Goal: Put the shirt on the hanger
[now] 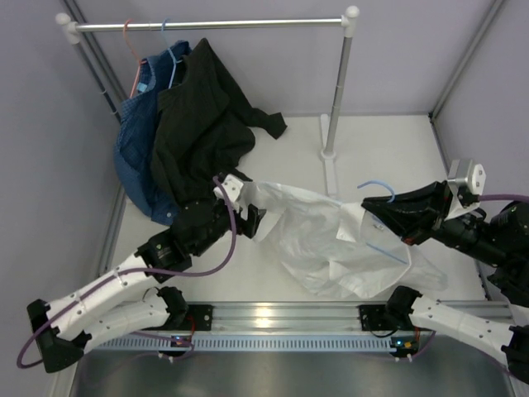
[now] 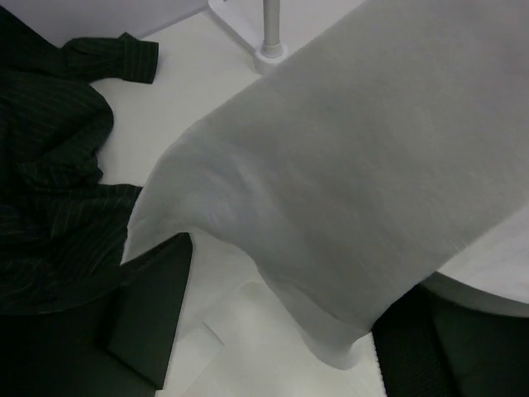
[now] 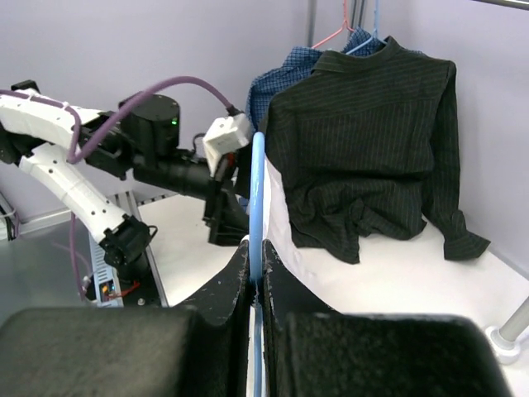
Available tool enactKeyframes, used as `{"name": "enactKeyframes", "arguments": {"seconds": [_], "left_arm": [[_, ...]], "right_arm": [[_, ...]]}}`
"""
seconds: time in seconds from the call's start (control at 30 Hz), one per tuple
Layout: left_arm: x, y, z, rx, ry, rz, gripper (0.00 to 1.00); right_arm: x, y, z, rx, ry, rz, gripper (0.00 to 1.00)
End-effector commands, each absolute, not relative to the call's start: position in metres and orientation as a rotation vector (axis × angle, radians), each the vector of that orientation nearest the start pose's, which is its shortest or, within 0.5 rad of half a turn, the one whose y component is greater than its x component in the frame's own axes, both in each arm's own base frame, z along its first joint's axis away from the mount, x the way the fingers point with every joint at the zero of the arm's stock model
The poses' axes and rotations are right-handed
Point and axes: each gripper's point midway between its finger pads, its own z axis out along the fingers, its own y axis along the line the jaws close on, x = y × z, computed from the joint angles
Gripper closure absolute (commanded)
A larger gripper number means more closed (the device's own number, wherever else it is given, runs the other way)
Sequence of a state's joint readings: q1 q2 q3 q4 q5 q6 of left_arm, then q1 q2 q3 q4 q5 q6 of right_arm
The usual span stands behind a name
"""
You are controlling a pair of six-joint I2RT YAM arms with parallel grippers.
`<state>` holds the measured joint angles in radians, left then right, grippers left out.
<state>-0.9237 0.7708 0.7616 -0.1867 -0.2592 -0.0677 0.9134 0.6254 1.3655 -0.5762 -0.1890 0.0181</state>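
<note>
Thin matt wrinkled cloth shirt (image 1: 324, 248) w/ glossy lt-blue wire hanger (image 3: 257, 182)

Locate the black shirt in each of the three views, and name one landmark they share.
Top external: the black shirt hangs at upper left.
Left wrist: the black shirt fills the left edge, one cuff lying near the top.
Right wrist: the black shirt hangs right of centre, front toward the camera.
Shared landmark: the post base, just right of the black shirt in every view.

Three garments: white shirt (image 1: 331, 240), black shirt (image 1: 198, 124), denim shirt (image 1: 132, 157). Three hangers: light-blue hanger (image 3: 257, 182), blue hanger (image 3: 375, 16), pink hanger (image 3: 331, 35). One rack (image 1: 248, 24).
</note>
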Motion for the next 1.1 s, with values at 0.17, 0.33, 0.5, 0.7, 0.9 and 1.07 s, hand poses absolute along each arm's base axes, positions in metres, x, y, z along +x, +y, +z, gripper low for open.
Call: {"name": "enactKeyframes", "arguments": {"seconds": [0.17,0.33,0.5,0.7,0.9,1.07], "left_arm": [[0.265,-0.227,0.291,0.299,1.641,-0.427,1.00],[0.286,-0.157,0.253,-0.126,1.770,-0.193,1.00],[0.281,-0.169,0.230,-0.088,1.812,-0.328,1.00],[0.284,-0.183,0.230,-0.024,1.847,-0.347,1.00],[0.280,-0.193,0.229,-0.007,1.853,-0.413,1.00],[0.268,-0.196,0.266,0.092,1.764,-0.490,0.02]], "right_arm": [[0.102,0.149,0.493,-0.663,1.255,0.809,1.00],[0.128,0.124,0.492,-0.499,1.313,0.672,1.00],[0.130,0.126,0.492,-0.497,1.318,0.665,1.00],[0.138,0.126,0.486,-0.476,1.346,0.635,1.00],[0.140,0.127,0.483,-0.501,1.343,0.613,1.00],[0.145,0.130,0.477,-0.504,1.365,0.590,1.00]]}}
